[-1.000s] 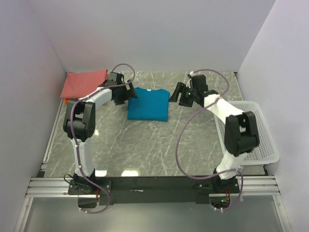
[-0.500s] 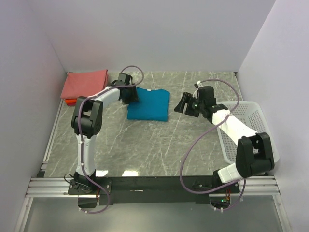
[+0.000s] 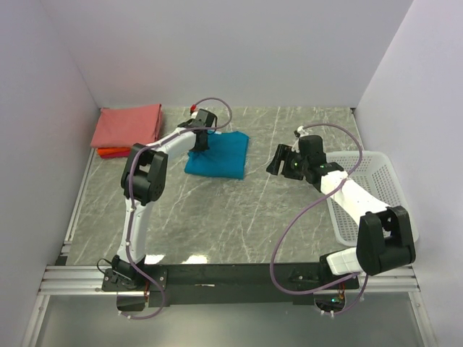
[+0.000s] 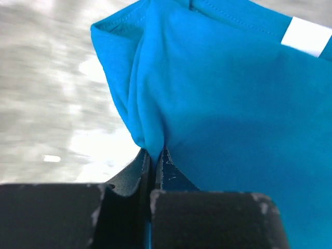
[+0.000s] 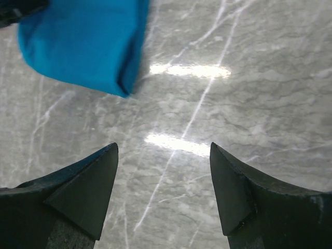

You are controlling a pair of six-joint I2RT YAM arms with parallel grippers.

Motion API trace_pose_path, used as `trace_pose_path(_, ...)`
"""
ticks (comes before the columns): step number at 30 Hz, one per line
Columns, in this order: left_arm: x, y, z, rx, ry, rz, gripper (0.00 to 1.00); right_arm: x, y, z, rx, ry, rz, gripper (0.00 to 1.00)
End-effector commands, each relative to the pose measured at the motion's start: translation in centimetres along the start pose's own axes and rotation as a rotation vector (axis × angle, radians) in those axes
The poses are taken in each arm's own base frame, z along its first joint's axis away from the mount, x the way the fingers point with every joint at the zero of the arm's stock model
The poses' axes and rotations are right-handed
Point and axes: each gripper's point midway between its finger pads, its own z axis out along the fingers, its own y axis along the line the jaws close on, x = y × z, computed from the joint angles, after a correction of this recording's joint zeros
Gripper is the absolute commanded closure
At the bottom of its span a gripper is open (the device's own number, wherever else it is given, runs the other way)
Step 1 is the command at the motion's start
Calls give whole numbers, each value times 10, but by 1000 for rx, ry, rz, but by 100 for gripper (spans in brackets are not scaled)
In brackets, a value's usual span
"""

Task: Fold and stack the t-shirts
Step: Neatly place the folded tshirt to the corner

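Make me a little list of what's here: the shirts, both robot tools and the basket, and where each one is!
blue t-shirt: folded, far middle of table
left tool: shut on the blue t-shirt's edge
right tool: open, empty, above bare table
pink t-shirt: folded, far-left corner, atop orange t-shirt
basket: white mesh, right side

The grey marbled surface (image 3: pixel 217 217) carries a teal t-shirt (image 3: pixel 221 155) at far centre, a pink t-shirt (image 3: pixel 129 124) atop an orange t-shirt (image 3: pixel 107 152) far left, and a basket (image 3: pixel 380 173) at right.
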Motion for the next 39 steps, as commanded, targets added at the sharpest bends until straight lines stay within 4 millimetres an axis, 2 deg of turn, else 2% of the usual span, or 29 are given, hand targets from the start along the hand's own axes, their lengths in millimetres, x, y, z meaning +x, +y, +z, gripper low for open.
trace_pose_path(1,-31,57,-19,-243,-120,83,99,-10,-10,-7,49,-61,-43,22)
trace_pose_path(2,-32,64,-22,-261,-132,132,99,-12,-10,-8,53,-71,-46,22)
trace_pose_path(3,-46,72,-35,-295,-181,136,99,-13,-11,-8,55,-75,-51,22)
trace_pose_path(7,-71,90,-58,-376,-282,185,99,-16,-14,-10,73,-90,-60,22)
trace_pose_path(12,-100,120,-77,-479,-351,218,100,-18,-18,-11,96,-98,-65,22)
trace_pose_path(18,-131,142,-102,-517,-419,243,100,-18,-19,-11,102,-101,-65,22)
trace_pose_path(28,-170,157,-140,-542,-499,248,100,-17,-20,-9,110,-91,-64,22)
trace_pose_path(39,-198,157,-171,-510,-569,275,99,-11,-25,-4,128,-59,-59,22)
